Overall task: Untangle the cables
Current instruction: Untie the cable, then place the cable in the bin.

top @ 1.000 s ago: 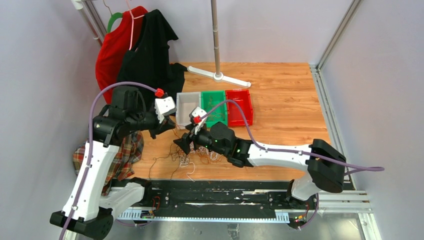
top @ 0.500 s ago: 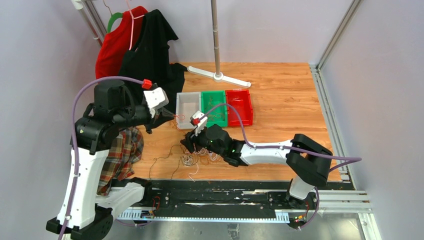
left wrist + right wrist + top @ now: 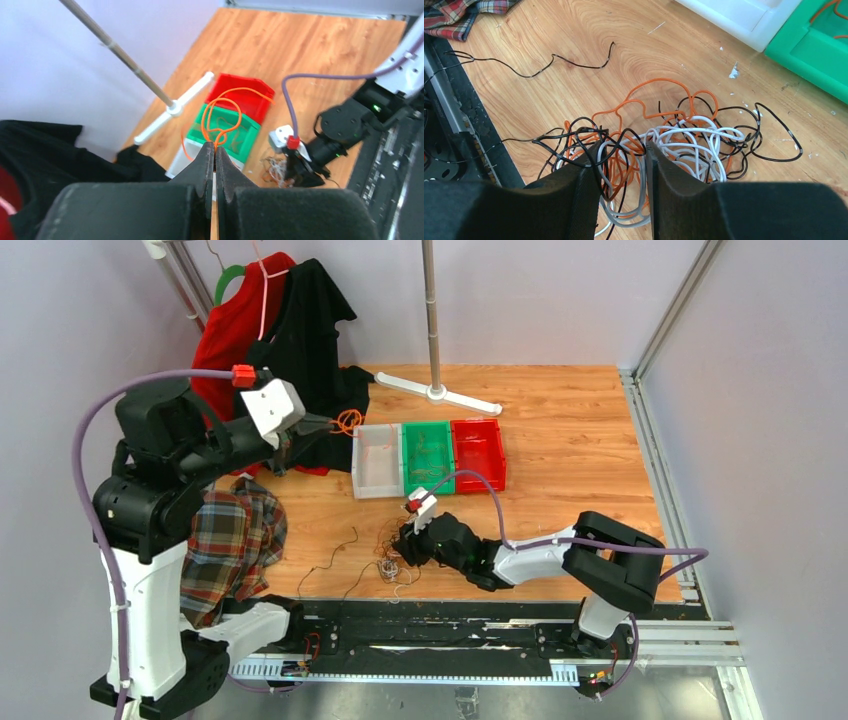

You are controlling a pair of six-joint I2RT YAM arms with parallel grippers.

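The cables form a tangle point(image 3: 684, 137) of white, orange and black wires on the wooden table, also seen as the tangle point(image 3: 390, 562) near the front edge. My right gripper point(image 3: 622, 147) is lowered into it, jaws apart, with white, orange and black strands running between the fingers. My left gripper point(image 3: 215, 146) is raised high and shut on a looping orange cable point(image 3: 227, 112), which hangs in the air over the bins. From above, the left gripper point(image 3: 330, 425) holds that orange cable point(image 3: 347, 421) left of the white bin. A single black cable point(image 3: 539, 70) lies apart.
White bin point(image 3: 375, 462), green bin point(image 3: 427, 455) and red bin point(image 3: 478, 452) stand in a row behind the tangle. A plaid cloth point(image 3: 235, 540) lies at the left. Dark and red garments point(image 3: 300, 350) hang at back left, beside a stand's white foot point(image 3: 437, 392). A black rail point(image 3: 420, 625) borders the front.
The left arm rose and swung back-left, drawing the orange cable up out of the tangle. The right gripper moved nearer the front edge, sank into the tangle, and its jaws narrowed.
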